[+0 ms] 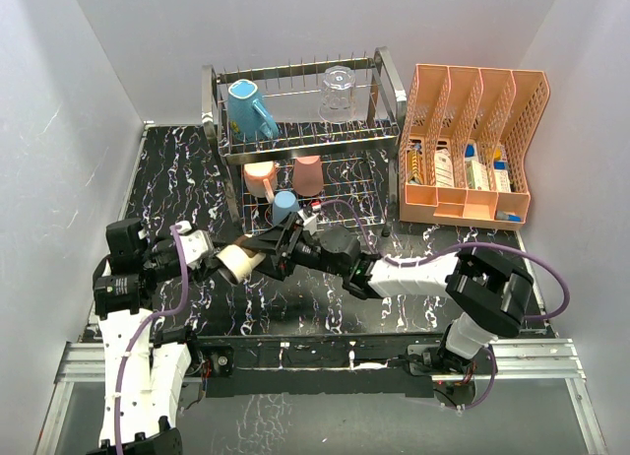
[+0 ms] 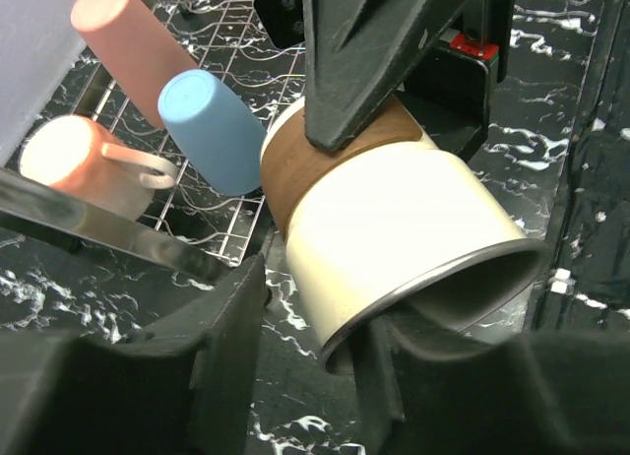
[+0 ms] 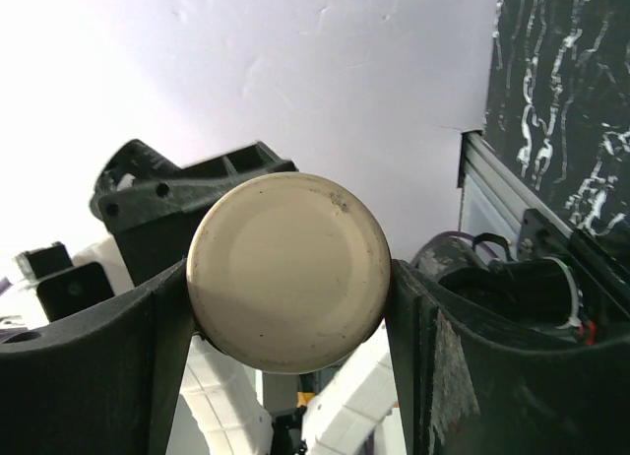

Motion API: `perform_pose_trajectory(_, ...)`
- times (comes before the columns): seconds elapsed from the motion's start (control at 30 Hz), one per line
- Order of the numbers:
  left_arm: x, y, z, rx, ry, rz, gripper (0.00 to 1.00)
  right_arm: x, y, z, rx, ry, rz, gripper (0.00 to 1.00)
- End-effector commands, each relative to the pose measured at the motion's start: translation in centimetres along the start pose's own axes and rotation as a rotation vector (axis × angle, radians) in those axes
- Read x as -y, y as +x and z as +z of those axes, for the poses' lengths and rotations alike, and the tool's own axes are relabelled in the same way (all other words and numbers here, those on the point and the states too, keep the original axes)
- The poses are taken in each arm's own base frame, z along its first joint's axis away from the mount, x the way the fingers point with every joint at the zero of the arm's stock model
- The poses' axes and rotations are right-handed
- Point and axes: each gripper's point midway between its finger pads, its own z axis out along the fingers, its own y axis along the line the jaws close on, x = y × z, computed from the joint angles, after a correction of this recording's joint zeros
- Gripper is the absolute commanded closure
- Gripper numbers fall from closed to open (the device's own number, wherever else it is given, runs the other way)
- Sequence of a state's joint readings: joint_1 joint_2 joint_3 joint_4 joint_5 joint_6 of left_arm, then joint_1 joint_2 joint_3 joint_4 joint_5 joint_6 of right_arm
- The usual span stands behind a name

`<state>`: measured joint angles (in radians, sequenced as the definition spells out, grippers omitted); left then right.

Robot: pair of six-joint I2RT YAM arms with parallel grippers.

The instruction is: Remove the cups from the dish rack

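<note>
From above, a handover is judged to be in hand. The tan cup (image 1: 236,263) is held in front of the dish rack (image 1: 389,81), clamped by the right gripper (image 1: 271,252). Its long axis is roughly level, with the mouth toward the left gripper (image 1: 212,261).

At the left wrist, the jaws are seen apart, straddling the cup's rim wall. Closing on it is called for next.

At the right wrist, the cup's base is seen pinched between both fingers (image 3: 167,347).

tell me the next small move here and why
Probably close the left end effector on the rim of the cup. The right end effector grips the cup by its base. The left fingers straddle the rim wall with a gap showing on the outer side, so it looks unclamped.
</note>
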<state>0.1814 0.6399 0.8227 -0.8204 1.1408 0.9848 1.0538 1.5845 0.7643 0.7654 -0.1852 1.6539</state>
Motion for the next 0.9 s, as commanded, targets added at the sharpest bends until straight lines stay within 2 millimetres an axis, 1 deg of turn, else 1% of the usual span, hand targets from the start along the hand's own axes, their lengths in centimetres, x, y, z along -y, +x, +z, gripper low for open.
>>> perform_pose_trajectory(0.0, 0.2, -1.1, 0.0, 0.040, 0.015, 0.014, 0.76, -5.4, 1.4, 0.1, -0.047, -0.171, -0.001, 0.50)
perform_pose_trajectory(0.07, -0.2, -0.8, 0.0, 0.025, -0.001, -0.018, 0.93, -5.5, 0.6, -0.3, -0.007, -0.172, -0.029, 0.39)
perform_pose_trajectory(0.1, -0.6, -0.4, 0.0, 0.009, -0.021, -0.048, 0.98, -5.3, -0.1, -0.4, 0.017, -0.159, -0.046, 0.32)
perform_pose_trajectory(0.13, -1.3, -0.1, 0.0, -0.010, -0.053, -0.077, 1.00, -5.2, -0.8, -0.6, 0.041, -0.144, -0.066, 0.26)
perform_pose_trajectory(0.2, -3.0, 1.1, -0.1, -0.066, -0.123, -0.130, 1.00, -4.8, -2.5, -1.2, 0.092, -0.111, -0.109, 0.14)
perform_pose_trajectory(0.27, -4.8, 2.6, -0.5, -0.146, -0.191, -0.179, 1.00, -4.5, -4.4, -2.1, 0.148, -0.070, -0.162, 0.05)
perform_pose_trajectory(0.3, -5.8, 3.4, -0.7, -0.188, -0.231, -0.216, 1.00, -4.2, -5.2, -2.6, 0.175, -0.039, -0.204, 0.03)
perform_pose_trajectory(0.4, -8.3, 5.7, -1.7, -0.321, -0.330, -0.316, 1.00, -3.1, -8.0, -3.9, 0.268, 0.121, -0.364, 0.02)
perform_pose_trajectory(0.47, -9.9, 7.3, -2.4, -0.405, -0.406, -0.392, 1.00, -2.7, -9.7, -5.0, 0.327, 0.222, -0.486, 0.02)
perform_pose_trajectory(0.57, -11.8, 9.9, -3.5, -0.530, -0.497, -0.477, 1.00, -1.9, -11.6, -7.0, 0.405, 0.342, -0.599, 0.02)
perform_pose_trajectory(0.63, -13.0, 11.6, -4.1, -0.599, -0.557, -0.519, 1.00, -1.7, -12.6, -8.2, 0.449, 0.392, -0.654, 0.02)
perform_pose_trajectory(0.67, -13.6, 12.6, -4.6, -0.644, -0.600, -0.541, 1.00, -1.4, -13.1, -8.9, 0.472, 0.428, -0.677, 0.02)
perform_pose_trajectory(0.73, -14.7, 14.2, -4.9, -0.710, -0.644, -0.594, 1.00, -1.0, -13.8, -9.8, 0.500, 0.477, -0.722, 0.02)
perform_pose_trajectory(0.87, -17.1, 17.3, -4.6, -0.833, -0.675, -0.716, 1.00, 0.1, -14.9, -11.2, 0.535, 0.561, -0.791, 0.02)
